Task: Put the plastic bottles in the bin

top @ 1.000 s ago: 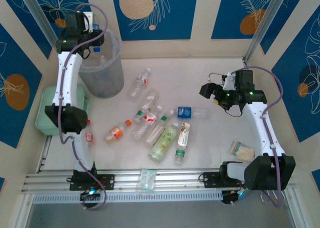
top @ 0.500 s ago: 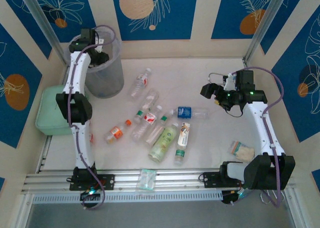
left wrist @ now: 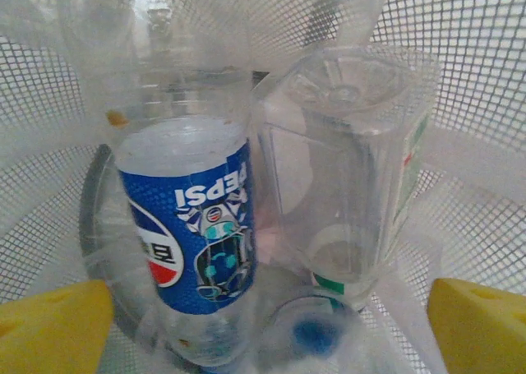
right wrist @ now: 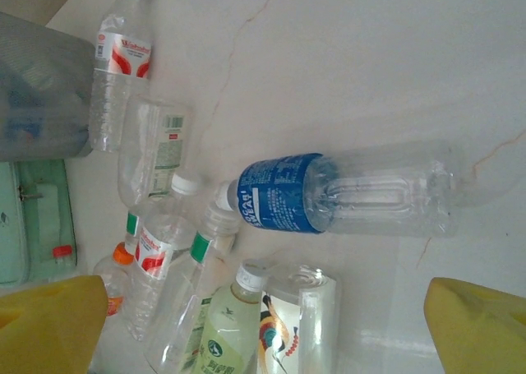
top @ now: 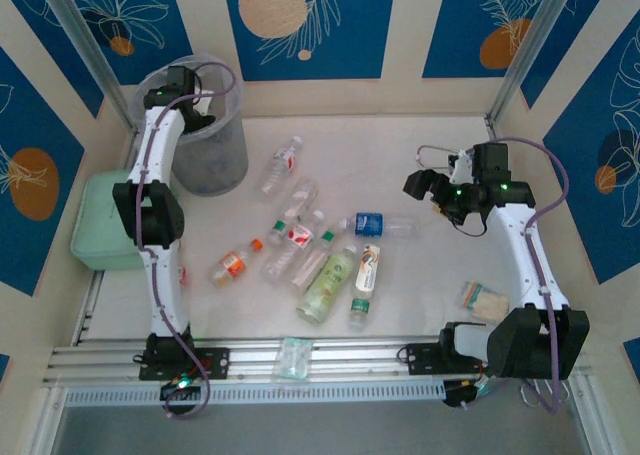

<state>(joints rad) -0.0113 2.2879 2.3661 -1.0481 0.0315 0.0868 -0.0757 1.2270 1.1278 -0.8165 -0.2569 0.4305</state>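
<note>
Down in the bin, a blue-labelled bottle reads PEPSI.

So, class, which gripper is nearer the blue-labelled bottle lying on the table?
Right. The right gripper hangs close by the blue-labelled bottle; the left gripper is far off, over the bin.

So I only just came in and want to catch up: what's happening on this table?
Two robot arms are clearing plastic bottles into the bin. The left gripper is open over the bin, looking down on a Pepsi bottle and a clear square bottle inside. The right gripper hangs open over the table, above a blue-labelled bottle lying on its side. Several others lie nearby.
</note>
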